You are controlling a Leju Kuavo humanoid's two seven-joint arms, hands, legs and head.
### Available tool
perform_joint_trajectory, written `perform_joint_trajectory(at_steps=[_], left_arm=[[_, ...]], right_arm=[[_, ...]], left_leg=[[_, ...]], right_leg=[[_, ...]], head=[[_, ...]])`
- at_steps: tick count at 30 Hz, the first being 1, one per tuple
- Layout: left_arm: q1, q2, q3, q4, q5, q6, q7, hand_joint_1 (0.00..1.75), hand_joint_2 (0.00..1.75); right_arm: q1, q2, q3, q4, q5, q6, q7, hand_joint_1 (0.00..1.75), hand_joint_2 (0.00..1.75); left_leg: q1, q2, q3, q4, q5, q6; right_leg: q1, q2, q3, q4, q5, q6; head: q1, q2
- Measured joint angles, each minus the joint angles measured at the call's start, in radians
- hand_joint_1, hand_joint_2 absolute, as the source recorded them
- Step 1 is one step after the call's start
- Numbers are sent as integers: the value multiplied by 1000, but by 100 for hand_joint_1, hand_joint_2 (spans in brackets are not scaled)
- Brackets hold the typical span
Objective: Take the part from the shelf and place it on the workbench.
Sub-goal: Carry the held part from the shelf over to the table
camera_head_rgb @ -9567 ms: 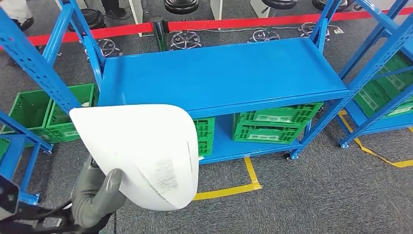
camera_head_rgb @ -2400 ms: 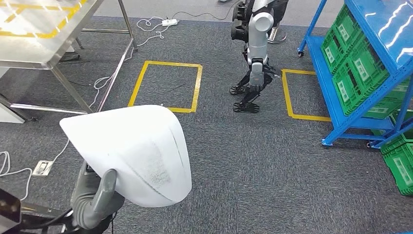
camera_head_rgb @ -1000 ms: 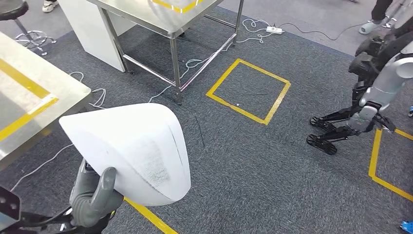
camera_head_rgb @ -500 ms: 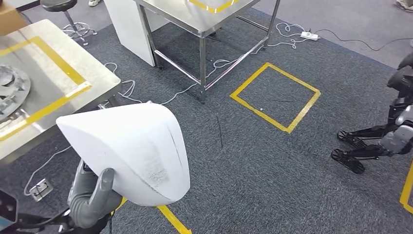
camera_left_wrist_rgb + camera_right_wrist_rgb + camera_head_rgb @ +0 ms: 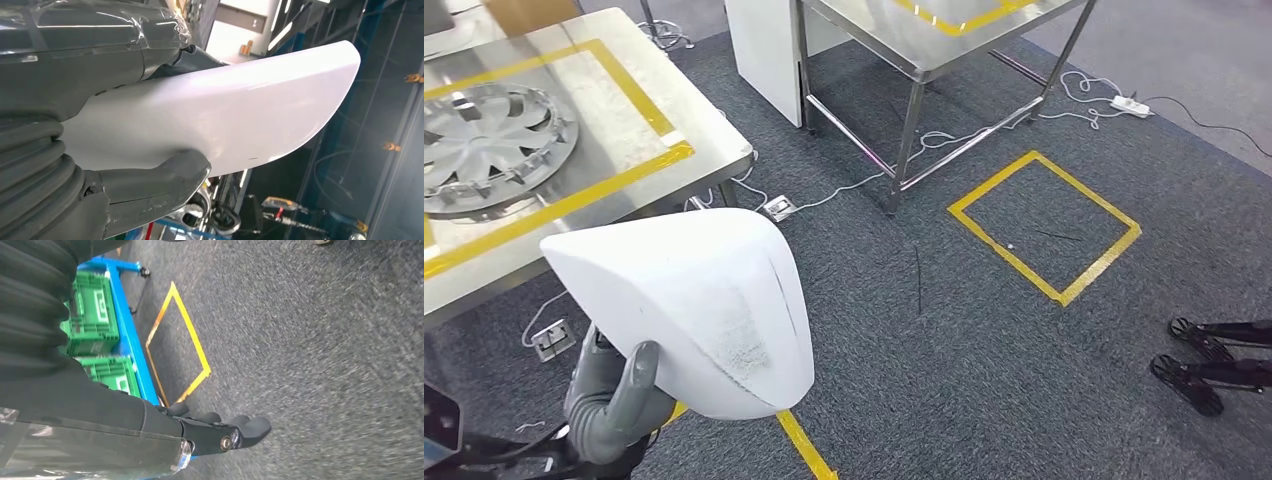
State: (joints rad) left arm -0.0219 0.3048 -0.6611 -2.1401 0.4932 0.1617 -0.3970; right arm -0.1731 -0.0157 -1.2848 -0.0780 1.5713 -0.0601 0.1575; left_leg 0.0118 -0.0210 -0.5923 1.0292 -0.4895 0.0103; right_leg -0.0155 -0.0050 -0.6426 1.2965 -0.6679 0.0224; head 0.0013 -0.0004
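- Left hand (image 5: 614,395) grips the white part (image 5: 689,305) from below; thumb pressed against its near face, fingers wrapped behind it. Wrist view confirms: thumb (image 5: 165,175) clamped on one face, the rest of the hand on the other.
- Part is a large curved white shell, carried in the air at near left, over the carpet, just off the near corner of the workbench (image 5: 709,160).
- Right hand (image 5: 220,432) hangs at the side above the carpet, holding nothing; fingers lie close side by side, lightly curled.
- Workbench at far left: steel top with a yellow taped frame (image 5: 639,95). A finned metal wheel (image 5: 489,135) already lies inside the frame, on its left side.
- Step in hand, as I judge it: carry the part to the bench and set it down.
- To do it well: square up to the bench edge before reaching; the shell is bulky and hides the near view.
- Aim for the bare steel right of the wheel, inside the tape; keep the two parts apart.
- Lower until the broad face rests flat, then loosen the thumb; a curved shell may rock or slide on steel.
- Watch the cables (image 5: 844,190) and floor socket (image 5: 554,338) near the bench legs when stepping in.
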Motion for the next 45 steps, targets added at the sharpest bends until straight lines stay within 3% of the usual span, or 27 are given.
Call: perform_joint_trajectory(at_steps=[2,4,6,8,10,12,14,15,16,18,20,21,23,25,28,30,31,32,34,35,37,38,39,40,42,43,45], left_arm=[[0,0,0,0,0,0,0,175,175],[-1,0,0,0,0,0,1,175,175],[0,0,0,0,0,0,2,175,175],[1,0,0,0,0,0,2,175,175],[2,1,1,-1,0,0,2,175,175],[1,0,1,0,0,-1,2,175,175],[0,0,1,1,0,-2,3,175,175],[1,0,1,2,0,-2,3,175,175],[1,1,1,3,0,-2,3,175,175],[1,1,1,5,0,-2,2,175,175],[1,1,1,5,0,-2,2,175,175],[2,1,1,5,0,-2,2,175,175],[3,1,1,5,0,-2,2,175,175],[3,2,1,5,0,-2,2,175,175],[2,2,1,5,0,-3,2,175,175],[3,2,1,6,0,-3,2,175,175],[3,2,1,6,0,-3,2,175,175],[3,2,1,6,0,-3,2,175,175],[3,1,1,6,0,-3,2,175,175],[2,1,1,6,0,-3,2,175,175],[3,1,1,6,0,-3,2,175,175],[3,1,1,5,0,-3,2,175,175],[5,1,1,5,0,-3,2,175,175],[5,1,1,5,0,-3,2,175,175],[5,1,1,5,0,-3,2,175,175],[4,1,1,6,0,-3,2,175,175],[5,1,1,7,0,-3,3,175,175]], right_arm=[[-1,0,0,0,0,0,0,0,175],[-2,-2,0,0,0,0,-1,0,175],[-3,-6,0,0,0,0,-1,0,175],[-6,-8,0,-1,0,0,-1,0,175],[-11,-6,0,-1,0,0,-1,0,175],[-11,-5,0,0,0,0,-1,0,175],[-6,-4,0,0,0,0,-1,0,175],[-5,-4,0,1,0,0,-1,0,175],[-4,-3,0,1,0,1,-1,0,175],[-6,-2,0,1,0,1,-1,0,175],[-9,-2,0,1,0,0,-1,0,175],[-10,-2,0,1,0,0,-1,0,175],[-12,-2,0,1,0,0,-1,0,175],[-11,0,0,1,0,0,-1,0,175],[-5,1,0,1,0,0,-1,0,175],[-1,1,0,1,0,0,-1,0,175],[-1,1,0,1,0,0,-1,0,175],[-1,2,0,1,0,0,-1,0,175],[-3,0,0,1,0,0,-1,0,175],[-3,-1,0,1,0,0,-1,0,175],[-5,-4,0,0,0,0,-1,0,175],[-7,-4,0,0,0,0,-1,0,175],[-10,-5,0,0,0,0,-1,0,175],[-12,-4,0,0,0,0,-1,0,175],[-13,-3,0,0,0,0,-1,0,175],[-11,-3,0,0,0,0,-1,0,175],[-6,-2,0,1,0,1,-1,0,175]], left_leg=[[-4,-31,2,0,1,2],[-5,-60,2,1,4,0],[0,-87,-5,1,9,-9],[5,-109,-13,-2,16,-22],[1,-64,-27,14,-1,-32],[-1,8,-67,99,-59,-40],[5,26,-118,213,-112,-50],[7,26,-127,240,-115,-54],[9,27,-117,229,-98,-57],[10,56,-51,117,-41,-62],[6,97,4,19,-13,-50],[2,108,13,2,-14,-40],[-2,92,12,1,-14,-20],[-1,73,9,-1,-9,-8],[-1,38,4,-2,-2,5],[-4,10,1,-1,0,9],[-6,-4,1,-1,1,10],[-8,-19,2,-1,2,11],[-12,-46,5,-1,4,10],[-11,-58,3,0,5,7],[-6,-81,-6,-1,12,-3],[-4,-92,-10,-3,17,-10],[-3,-85,-14,-3,18,-16],[-6,-58,-20,4,10,-21],[-6,9,-54,72,-39,-29],[-4,28,-82,131,-72,-35],[4,27,-130,236,-112,-46]], right_leg=[[3,12,30,-80,67,-16],[7,56,84,-214,134,-37],[11,89,109,-277,150,-47],[10,74,115,-294,154,-45],[6,49,122,-316,167,-44],[6,24,125,-328,175,-46],[8,-4,124,-327,174,-46],[7,-18,123,-325,173,-45],[7,-30,123,-322,171,-43],[5,-49,124,-312,163,-34],[9,-61,124,-300,153,-22],[11,-67,125,-296,150,-17],[11,-78,128,-295,147,-9],[6,-61,123,-275,126,1],[4,-10,53,-108,27,8],[6,-2,6,-5,-6,4],[7,0,5,-6,10,-1],[9,5,21,-47,44,-9],[12,36,78,-182,121,-30],[13,54,99,-235,143,-39],[17,72,115,-279,150,-49],[17,64,117,-288,152,-49],[16,54,120,-299,156,-47],[13,44,124,-310,162,-46],[9,23,129,-326,172,-45],[9,12,129,-328,173,-47],[9,-13,127,-326,172,-46]], head=[[1,0],[0,0],[1,0],[2,0],[-1,0],[-8,0],[-12,0],[-12,0],[-12,0],[-13,0],[-13,0],[-12,0],[-9,0],[-7,0],[-3,0],[-2,0],[-1,0],[-1,0],[-2,0],[-2,0],[-1,0],[2,0],[4,0],[4,0],[-1,0],[-4,0],[-7,0]])
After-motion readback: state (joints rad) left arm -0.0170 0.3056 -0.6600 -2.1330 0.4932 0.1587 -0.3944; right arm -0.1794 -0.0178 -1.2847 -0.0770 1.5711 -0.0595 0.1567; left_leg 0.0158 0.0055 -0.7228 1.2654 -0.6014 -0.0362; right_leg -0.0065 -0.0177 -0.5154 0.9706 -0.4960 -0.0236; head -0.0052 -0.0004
